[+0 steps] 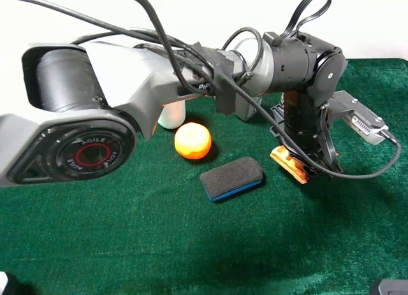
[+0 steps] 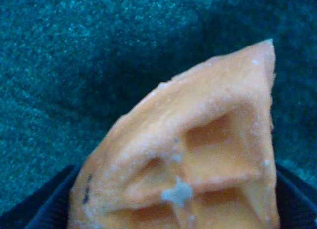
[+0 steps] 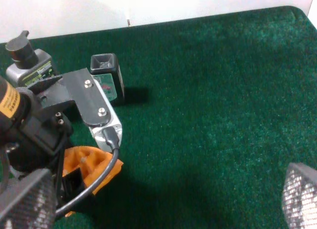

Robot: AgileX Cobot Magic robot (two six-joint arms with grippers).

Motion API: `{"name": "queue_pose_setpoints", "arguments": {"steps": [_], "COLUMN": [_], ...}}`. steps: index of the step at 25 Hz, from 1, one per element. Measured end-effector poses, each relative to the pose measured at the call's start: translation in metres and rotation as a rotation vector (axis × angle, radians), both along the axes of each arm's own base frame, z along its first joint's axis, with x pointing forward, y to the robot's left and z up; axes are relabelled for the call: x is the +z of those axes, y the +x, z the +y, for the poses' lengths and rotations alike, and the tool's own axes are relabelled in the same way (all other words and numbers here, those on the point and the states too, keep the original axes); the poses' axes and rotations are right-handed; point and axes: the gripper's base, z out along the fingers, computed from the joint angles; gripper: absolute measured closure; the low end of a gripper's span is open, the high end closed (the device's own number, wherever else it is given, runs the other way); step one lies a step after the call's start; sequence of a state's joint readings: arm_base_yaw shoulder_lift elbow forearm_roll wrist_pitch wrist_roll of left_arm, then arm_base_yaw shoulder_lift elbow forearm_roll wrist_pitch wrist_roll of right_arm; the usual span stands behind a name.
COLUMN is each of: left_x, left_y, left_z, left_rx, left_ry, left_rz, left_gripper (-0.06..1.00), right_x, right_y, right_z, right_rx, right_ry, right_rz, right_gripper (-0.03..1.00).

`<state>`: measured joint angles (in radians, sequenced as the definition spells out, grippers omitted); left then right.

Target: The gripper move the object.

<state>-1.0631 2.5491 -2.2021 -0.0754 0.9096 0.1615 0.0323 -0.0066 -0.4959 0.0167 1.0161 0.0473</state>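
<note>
1. Green cloth (image 1: 127,244) covers the work surface, and a white wall (image 1: 64,14) stands behind it.
2. The left arm reaches across to the right side of the exterior view. Its left gripper (image 1: 306,162) points down at the cloth.
3. The left gripper is clamped on the waffle slice (image 1: 287,162). The left wrist view shows the gridded orange wedge (image 2: 198,155) filling the space between the dark fingers (image 2: 44,204).
4. The waffle slice is therefore inside the grasp, directly under the wrist. It sits just right of the eraser (image 1: 231,178) and apart from it.
5. The visible orange edge slants from far left to near right in the exterior view.
6. Whether the slice rests on the cloth or hangs just above it cannot be told.
7. The right gripper (image 3: 163,204) stands wide open and holds nothing. It is well back from the slice, so the left arm is judged the working arm.
8. The orange ball (image 1: 192,141) lies left of the eraser.
9. No container is identified. A white object (image 1: 171,115) is partly hidden behind the arm, and its kind cannot be told.
10. The next move is judged to be a carry across the cloth. Clear the eraser.
</note>
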Motion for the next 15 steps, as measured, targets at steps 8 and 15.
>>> {"name": "queue_pose_setpoints", "arguments": {"steps": [8, 15], "left_x": [0.0, 0.0], "left_y": [-0.0016, -0.0016], "left_z": [-0.0009, -0.0009], "left_rx": [-0.008, -0.009], "left_ry": [-0.001, -0.001], "left_rz": [-0.001, -0.001], "left_gripper": [0.23, 0.12], "right_x": [0.0, 0.0], "right_y": [0.0, 0.0], "right_z": [0.0, 0.0], "right_rx": [0.0, 0.0], "right_ry": [0.0, 0.0], "right_rz": [0.0, 0.0], "right_gripper": [0.27, 0.27]}}
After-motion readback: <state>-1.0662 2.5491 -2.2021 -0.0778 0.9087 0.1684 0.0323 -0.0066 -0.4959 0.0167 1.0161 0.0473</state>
